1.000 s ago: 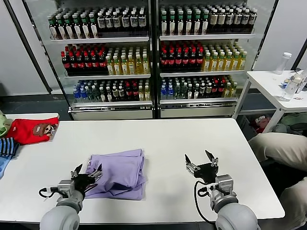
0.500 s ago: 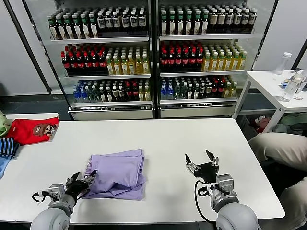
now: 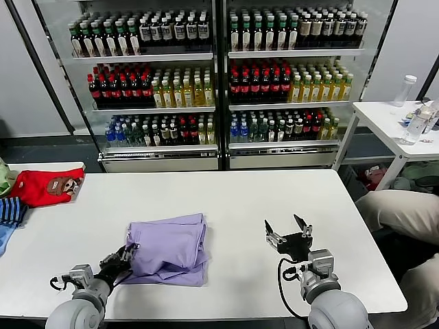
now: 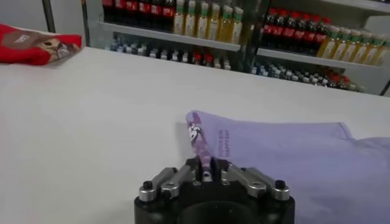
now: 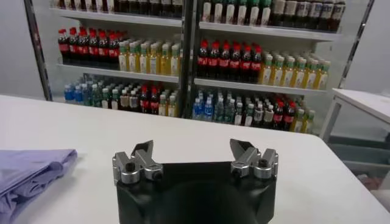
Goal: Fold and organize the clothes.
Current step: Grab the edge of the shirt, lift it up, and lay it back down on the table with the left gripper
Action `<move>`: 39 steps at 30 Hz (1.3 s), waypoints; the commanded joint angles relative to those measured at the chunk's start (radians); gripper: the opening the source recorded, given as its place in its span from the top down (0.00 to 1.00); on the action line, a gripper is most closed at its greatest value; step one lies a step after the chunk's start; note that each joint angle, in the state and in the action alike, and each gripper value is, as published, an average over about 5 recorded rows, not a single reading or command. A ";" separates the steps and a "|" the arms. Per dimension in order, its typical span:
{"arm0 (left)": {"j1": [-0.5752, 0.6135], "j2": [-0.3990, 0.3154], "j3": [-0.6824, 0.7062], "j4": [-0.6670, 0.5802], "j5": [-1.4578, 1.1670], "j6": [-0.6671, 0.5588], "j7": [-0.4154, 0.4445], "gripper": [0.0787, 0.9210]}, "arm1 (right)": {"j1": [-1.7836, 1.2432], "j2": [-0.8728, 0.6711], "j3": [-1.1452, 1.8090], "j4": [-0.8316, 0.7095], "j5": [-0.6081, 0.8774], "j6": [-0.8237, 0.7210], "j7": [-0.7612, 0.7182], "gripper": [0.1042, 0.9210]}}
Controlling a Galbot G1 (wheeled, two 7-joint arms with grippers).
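The clothes, a lavender T-shirt point(image 3: 169, 248), lie folded on the white table point(image 3: 226, 199), left of centre near the front edge. My left gripper point(image 3: 125, 258) is at the middle of the shirt's left edge, shut on a fold of purple cloth. In the left wrist view the pinched edge point(image 4: 204, 152) shows dark print, and the rest of the shirt point(image 4: 292, 158) spreads beyond my left gripper point(image 4: 206, 163). My right gripper point(image 3: 289, 232) hovers open over bare table to the right of the shirt. Nothing sits between its fingers in the right wrist view point(image 5: 191, 152), where the shirt point(image 5: 27, 173) lies off to one side.
A red garment with a brown cartoon face point(image 3: 46, 186) and a blue striped garment point(image 3: 10, 211) lie at the table's far left edge. Drinks fridges point(image 3: 219, 82) stand behind the table. A small white side table point(image 3: 401, 123) is at the right.
My left gripper has come down to the middle of the shirt's left edge and gone from open to shut on the cloth edge. The right arm has not moved.
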 commanded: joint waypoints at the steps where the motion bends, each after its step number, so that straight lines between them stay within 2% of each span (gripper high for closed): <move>1: 0.011 0.004 -0.041 -0.059 -0.005 -0.013 0.008 0.91 | 0.000 -0.003 0.003 0.004 0.000 -0.002 0.001 0.12; 3: 0.017 0.018 -0.091 -0.130 -0.012 -0.007 0.002 0.96 | 0.001 -0.004 0.003 0.004 0.000 -0.002 0.001 0.12; 6: 0.026 0.052 -0.197 -0.232 -0.047 0.032 0.002 0.98 | 0.002 -0.004 0.002 0.004 0.000 -0.002 0.001 0.12; 9: 0.037 0.109 -0.318 -0.266 -0.068 0.054 0.012 0.98 | 0.001 -0.005 0.003 0.005 0.001 -0.002 0.001 0.12; 12: 0.046 0.182 -0.435 -0.207 -0.046 0.054 0.066 0.98 | -0.004 -0.009 0.009 0.009 0.003 0.002 -0.001 0.12; 16: 0.075 0.302 -0.572 -0.081 0.015 0.055 0.216 0.98 | -0.010 -0.013 0.017 0.011 0.007 0.010 -0.002 0.12; 19: 0.094 0.361 -0.596 -0.052 0.048 0.056 0.283 0.98 | -0.010 -0.010 0.018 0.012 0.008 0.015 -0.002 0.12; 21: 0.087 0.368 -0.562 -0.079 0.050 0.057 0.272 0.98 | -0.009 -0.006 0.016 0.012 0.008 0.016 -0.002 0.12; 25: 0.067 0.281 -0.373 -0.237 0.034 0.058 0.177 0.98 | -0.006 -0.005 0.016 0.012 0.006 0.016 -0.001 0.12; 31: 0.061 0.040 0.056 -0.480 0.018 0.058 0.041 0.98 | -0.016 -0.010 0.022 0.016 0.001 0.013 0.001 0.12; 35: 0.033 -0.091 0.311 -0.502 0.084 0.057 -0.020 0.98 | -0.023 -0.010 0.022 0.019 -0.004 0.012 0.001 0.12; 39: -0.021 -0.189 0.463 -0.410 0.161 0.055 -0.049 0.98 | -0.026 -0.011 0.022 0.022 -0.008 0.010 0.002 0.12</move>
